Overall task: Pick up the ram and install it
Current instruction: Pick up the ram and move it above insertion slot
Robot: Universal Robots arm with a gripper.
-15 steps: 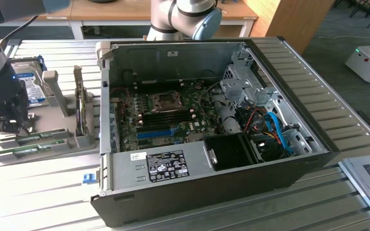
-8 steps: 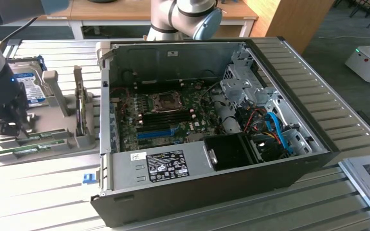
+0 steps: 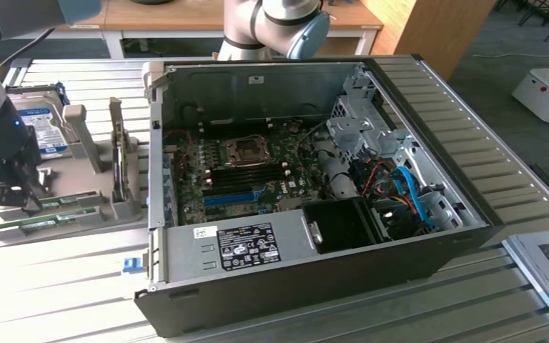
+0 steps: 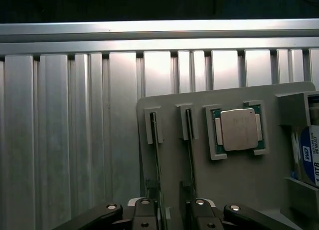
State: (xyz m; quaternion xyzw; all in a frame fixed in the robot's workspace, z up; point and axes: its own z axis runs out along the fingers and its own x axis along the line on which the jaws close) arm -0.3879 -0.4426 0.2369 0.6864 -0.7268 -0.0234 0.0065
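- The gripper [image 4: 172, 217] [image 3: 17, 200] hangs just above the holder [image 4: 234, 185], fingers [image 4: 147, 217] spread apart and pinching nothing.
- 2 rams stand on edge in side-by-side slots of the holder. One ram [image 4: 157, 155] [image 3: 46, 222] sits at the holder's outer edge, and the second ram [image 4: 190, 150] [image 3: 69, 201] sits just beside it.
- The fingers hang over the rams' ends. I cannot tell which stick they line up with.
- A CPU [image 4: 239, 129] lies flat in a pocket of the holder, just past the second ram.
- A hard drive [image 4: 310, 160] [image 3: 46, 125] stands upright at the holder's far end.
- The holder lies on the slatted metal table [image 4: 75, 140], close to 1 table edge.
- On the exterior view's right of the holder, an open case [image 3: 284, 286] takes up the middle of the table, its motherboard [image 3: 246, 179] and blue slot [image 3: 231, 198] exposed.
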